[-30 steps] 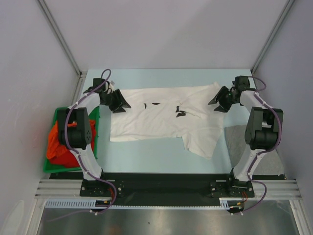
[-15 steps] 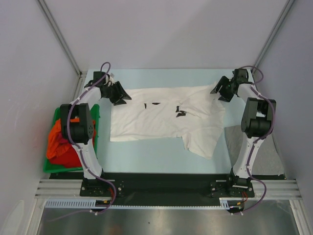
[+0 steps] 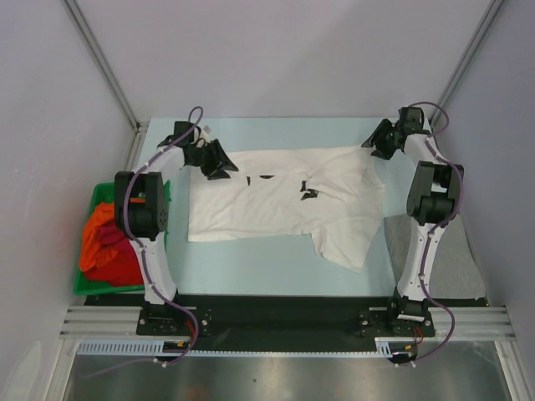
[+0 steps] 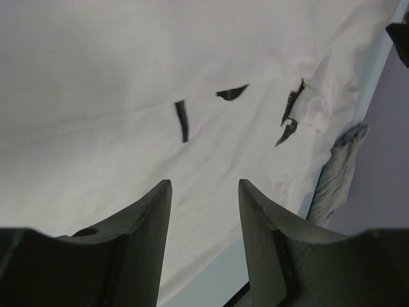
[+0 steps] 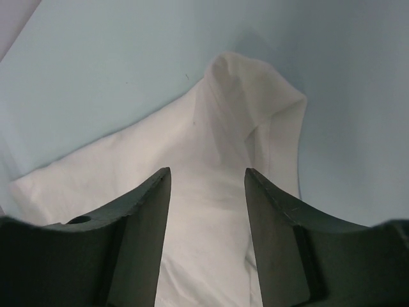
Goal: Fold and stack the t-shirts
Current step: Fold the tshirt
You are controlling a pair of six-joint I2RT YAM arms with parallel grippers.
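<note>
The white t-shirt (image 3: 280, 200) lies spread across the middle of the table (image 3: 276, 267), with its lower right part skewed and rumpled. The left gripper (image 3: 222, 167) moves inward over the shirt's left part and the right gripper (image 3: 373, 147) hovers at its upper right corner. In both wrist views the fingers stand apart with nothing between them.

The step in hand looks like taking the top right corner, with the left gripper moving toward the middle, to begin a fold. To do it well, each gripper should drop onto the very edge of the cloth and pinch all layers there. The right one should aim at the raised fold at its corner. Both should clench together, then lift level so the shirt does not twist.

An orange shirt (image 3: 96, 221) and a dark red shirt (image 3: 113, 263) wait in the green bin (image 3: 100, 289) at the left. A grey shirt (image 3: 447, 263) lies at the lower right.
</note>
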